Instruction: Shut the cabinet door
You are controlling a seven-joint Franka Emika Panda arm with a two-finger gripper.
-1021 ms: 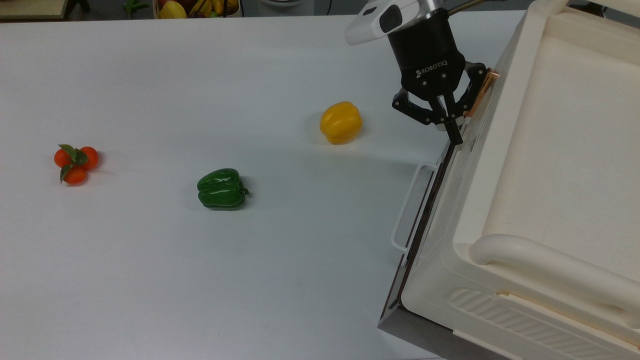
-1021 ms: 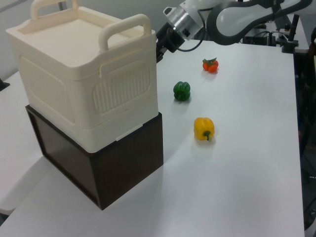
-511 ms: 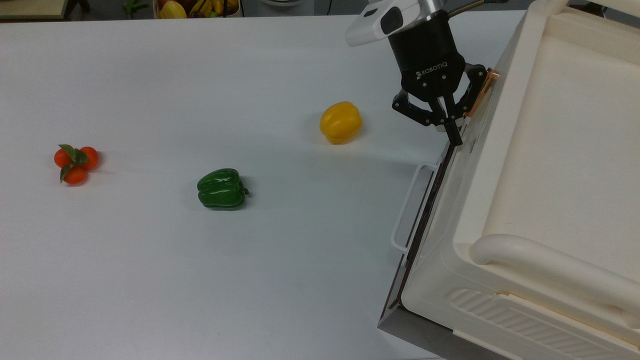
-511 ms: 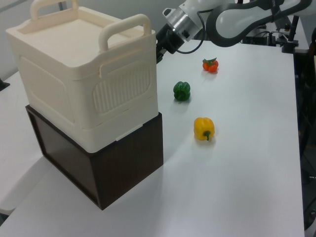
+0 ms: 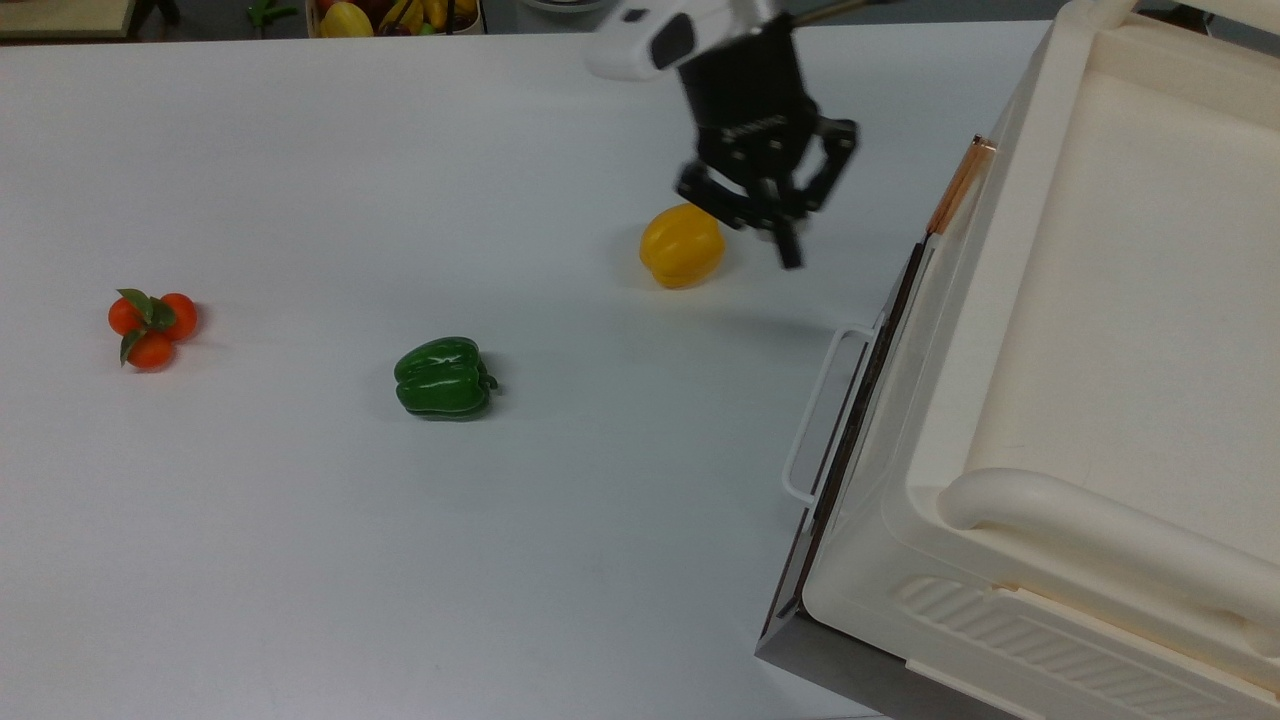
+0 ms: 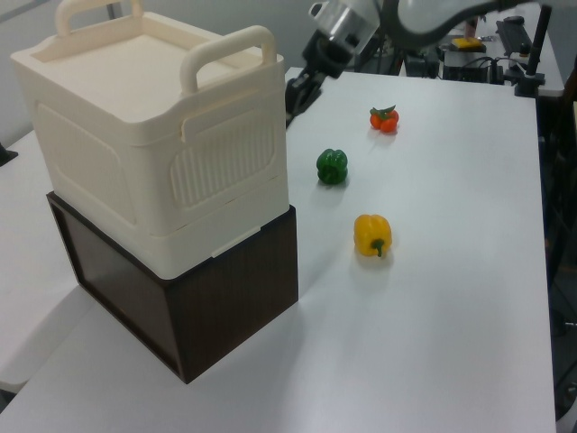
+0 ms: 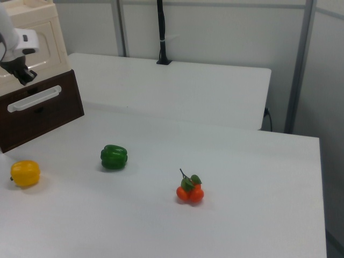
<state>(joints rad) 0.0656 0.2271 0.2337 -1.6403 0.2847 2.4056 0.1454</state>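
The cabinet door (image 5: 935, 300) lies flush against the front of the cabinet (image 5: 1090, 330), its copper strip (image 5: 958, 185) at the far corner in the top view, above the dark panel with the white wire handle (image 5: 820, 415). I judge it shut. My claw (image 5: 775, 235) hangs off it over the white table (image 5: 400, 550), beside the yellow pepper (image 5: 681, 245). I cannot tell whether its fingers are apart. The risk: dropping lower, I would knock the pepper away.
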